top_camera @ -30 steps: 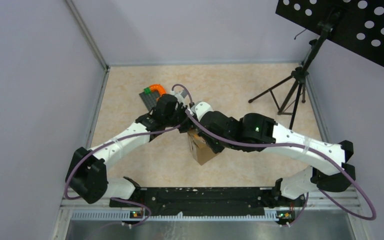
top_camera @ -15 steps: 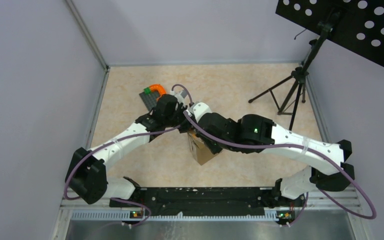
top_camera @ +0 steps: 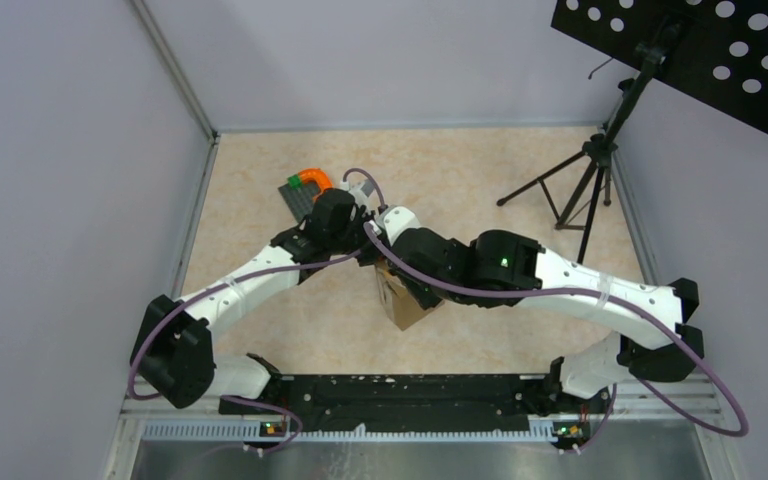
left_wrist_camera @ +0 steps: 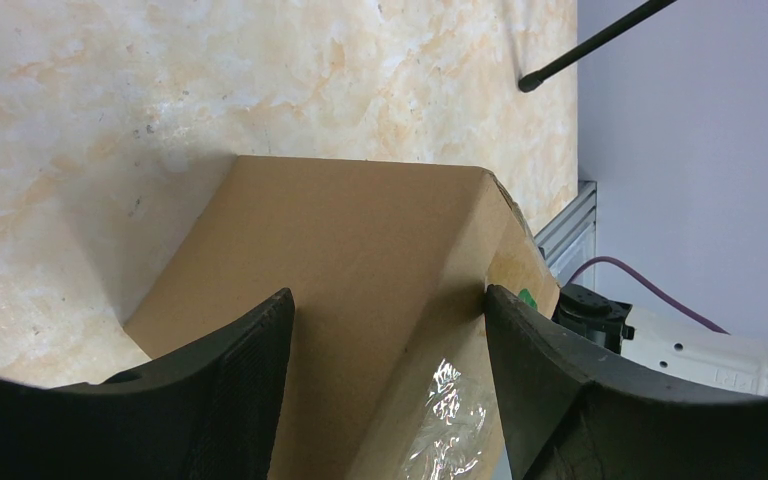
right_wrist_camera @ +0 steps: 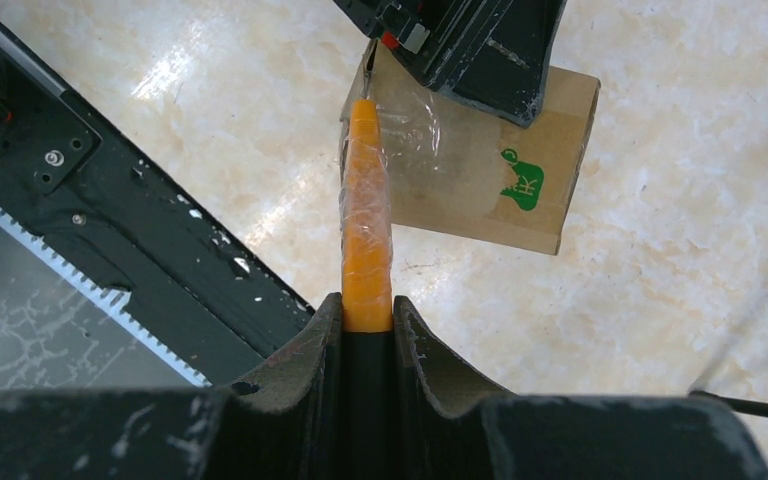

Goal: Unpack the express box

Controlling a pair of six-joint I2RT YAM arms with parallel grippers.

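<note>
The express box (top_camera: 405, 303) is a small brown carton with a clear tape seam and a green mark, standing at mid table. My left gripper (left_wrist_camera: 388, 295) straddles its top end with a finger on each side, part open; it also shows in the right wrist view (right_wrist_camera: 460, 50) on top of the box (right_wrist_camera: 480, 170). My right gripper (right_wrist_camera: 367, 305) is shut on an orange cutter (right_wrist_camera: 366, 220). The cutter's tip lies at the taped left edge of the box. In the top view the right wrist (top_camera: 430, 262) covers the box's upper part.
A dark grey pad with an orange and green item (top_camera: 305, 186) lies behind the left gripper. A black tripod stand (top_camera: 585, 190) carrying a perforated black panel (top_camera: 700, 50) stands at the back right. The black base rail (top_camera: 410, 392) runs along the near edge. Walls close in left and back.
The right arm has shifted slightly left over the box. The left arm and the box have not visibly moved.
</note>
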